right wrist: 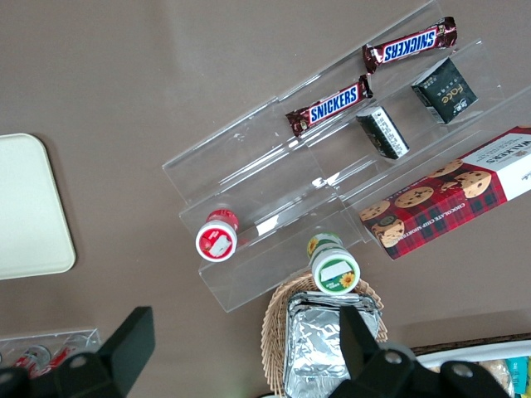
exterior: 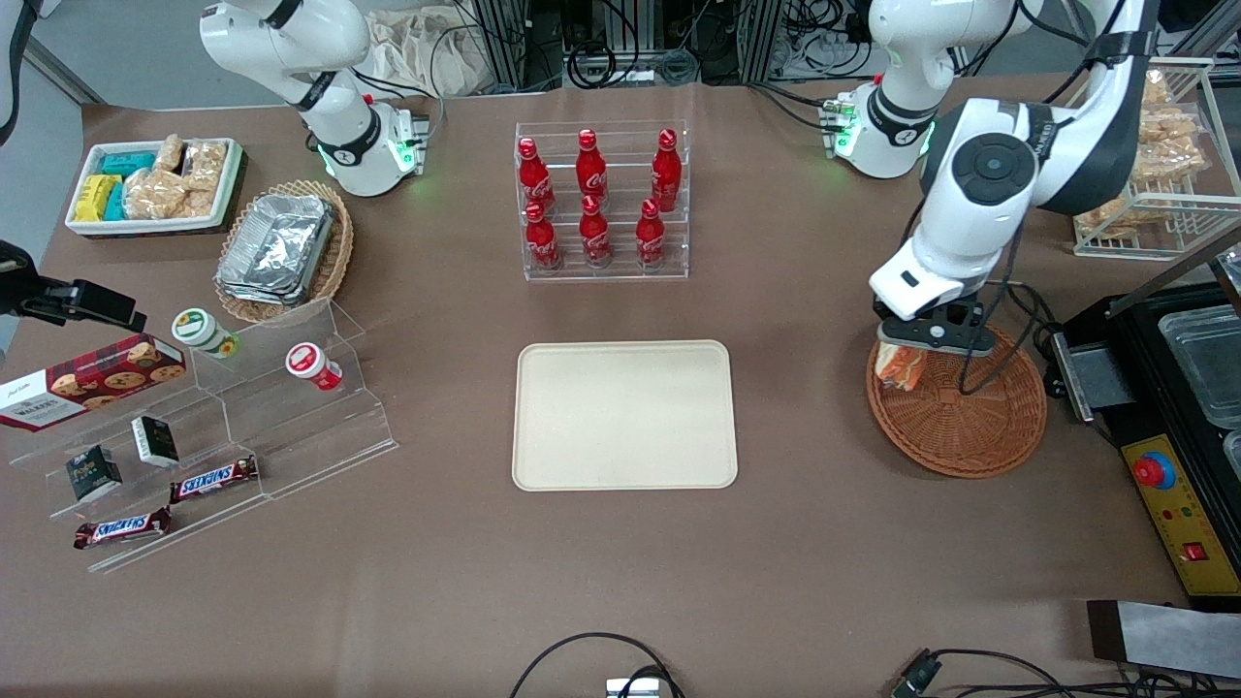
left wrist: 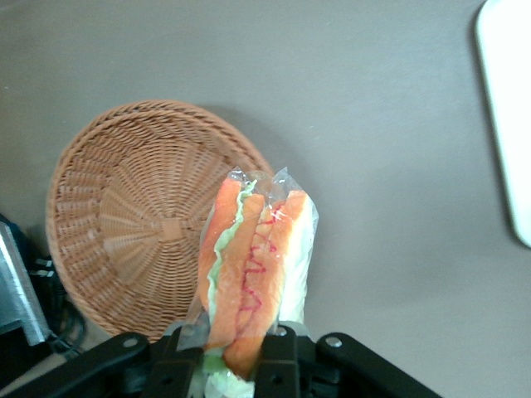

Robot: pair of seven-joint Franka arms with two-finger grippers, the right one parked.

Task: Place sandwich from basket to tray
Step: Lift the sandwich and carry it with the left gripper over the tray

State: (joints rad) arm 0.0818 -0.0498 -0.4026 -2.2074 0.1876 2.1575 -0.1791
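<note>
My left gripper (exterior: 906,361) is shut on the sandwich (exterior: 899,367), a wrapped long bun with green lettuce and red sauce, and holds it just above the rim of the round reddish-brown basket (exterior: 970,427), at the rim's edge toward the tray. In the left wrist view the sandwich (left wrist: 253,265) is clamped between the two black fingers (left wrist: 280,365), with the basket (left wrist: 133,224) under and beside it, holding nothing else. The cream tray (exterior: 623,415) lies bare in the middle of the table, toward the parked arm's end from the basket; its corner shows in the left wrist view (left wrist: 508,108).
A clear rack of red cola bottles (exterior: 601,199) stands farther from the camera than the tray. A black machine with a red button (exterior: 1168,427) sits beside the basket at the working arm's end. Snack steps (exterior: 194,436) lie at the parked arm's end.
</note>
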